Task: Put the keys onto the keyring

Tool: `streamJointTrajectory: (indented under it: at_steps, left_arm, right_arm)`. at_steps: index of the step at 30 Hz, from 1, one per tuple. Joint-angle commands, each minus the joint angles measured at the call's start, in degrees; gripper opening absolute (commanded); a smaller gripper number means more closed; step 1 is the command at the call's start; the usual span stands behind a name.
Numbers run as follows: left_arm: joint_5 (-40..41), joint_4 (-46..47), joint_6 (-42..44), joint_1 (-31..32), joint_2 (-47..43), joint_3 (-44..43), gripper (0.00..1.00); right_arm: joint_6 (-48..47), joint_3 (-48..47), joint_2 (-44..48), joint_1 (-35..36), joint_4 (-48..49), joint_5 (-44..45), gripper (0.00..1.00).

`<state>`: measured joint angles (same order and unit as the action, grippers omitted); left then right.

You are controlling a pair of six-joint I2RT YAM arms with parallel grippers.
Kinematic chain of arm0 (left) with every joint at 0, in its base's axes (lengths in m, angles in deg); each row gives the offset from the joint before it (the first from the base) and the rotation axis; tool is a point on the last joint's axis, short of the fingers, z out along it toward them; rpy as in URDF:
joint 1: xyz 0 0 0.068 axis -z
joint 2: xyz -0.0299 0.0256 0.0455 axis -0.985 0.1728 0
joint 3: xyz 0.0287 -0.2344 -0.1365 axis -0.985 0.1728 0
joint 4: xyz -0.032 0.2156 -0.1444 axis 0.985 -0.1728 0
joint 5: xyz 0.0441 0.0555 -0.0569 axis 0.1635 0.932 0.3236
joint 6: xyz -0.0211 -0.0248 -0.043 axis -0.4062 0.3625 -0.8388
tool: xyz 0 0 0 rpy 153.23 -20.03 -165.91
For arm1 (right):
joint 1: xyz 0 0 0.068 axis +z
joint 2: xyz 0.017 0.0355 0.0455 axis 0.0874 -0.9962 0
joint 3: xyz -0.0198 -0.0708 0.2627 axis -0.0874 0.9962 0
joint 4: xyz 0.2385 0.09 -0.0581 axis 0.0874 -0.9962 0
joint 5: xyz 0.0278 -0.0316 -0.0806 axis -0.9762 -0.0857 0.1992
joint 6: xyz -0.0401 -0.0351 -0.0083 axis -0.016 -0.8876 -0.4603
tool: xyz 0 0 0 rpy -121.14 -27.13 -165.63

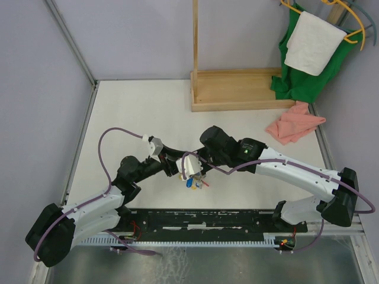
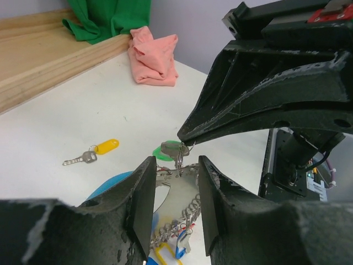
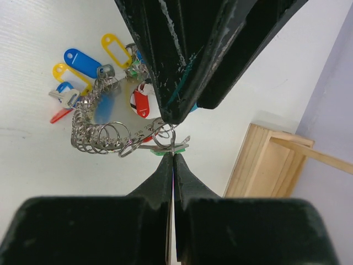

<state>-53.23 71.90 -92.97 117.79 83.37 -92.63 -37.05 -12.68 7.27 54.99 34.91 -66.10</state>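
My left gripper (image 1: 185,168) is partly open at the keyring (image 2: 176,194), a grey metal plate with numbered holes, a light-blue band and many small rings carrying blue, yellow and red tags (image 3: 107,113). The keyring is well above the table at the centre. My right gripper (image 3: 173,155) is shut on the split ring of a green-tagged key (image 2: 170,149), right at the top edge of the plate. It meets the left gripper there in the top view (image 1: 199,170). A loose yellow-tagged key (image 2: 95,152) lies on the table beyond the left fingers. No loose red-tagged key shows.
A wooden rack (image 1: 237,90) stands at the back of the table. A pink cloth (image 1: 294,122) lies to its right, also in the left wrist view (image 2: 154,55). A green cloth (image 1: 302,74) and a white towel (image 1: 312,41) hang at the far right.
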Motion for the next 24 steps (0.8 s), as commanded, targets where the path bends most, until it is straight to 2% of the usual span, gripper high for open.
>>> streamJointTrajectory:
  at_steps: [1,6,11,24]
  left_arm:
    - [-2.13,-1.42,7.99,-0.03,-0.35,-1.26,0.44]
    - [-8.07,4.49,17.14,-0.04,1.38,0.52,0.45]
    - [-12.89,1.95,23.4,-0.04,3.42,-1.79,0.44]
    - [-13.32,0.92,26.97,-0.04,5.92,-3.81,0.36]
  right_arm:
    - [-1.8,-1.54,0.91,0.2,1.71,-1.08,0.01]
    - [-2.67,-0.77,1.6,0.18,2.23,-1.46,0.01]
    - [-2.88,-0.73,1.88,0.2,2.3,-1.69,0.01]
    - [-3.28,-0.47,2.21,0.15,2.78,-3.58,0.01]
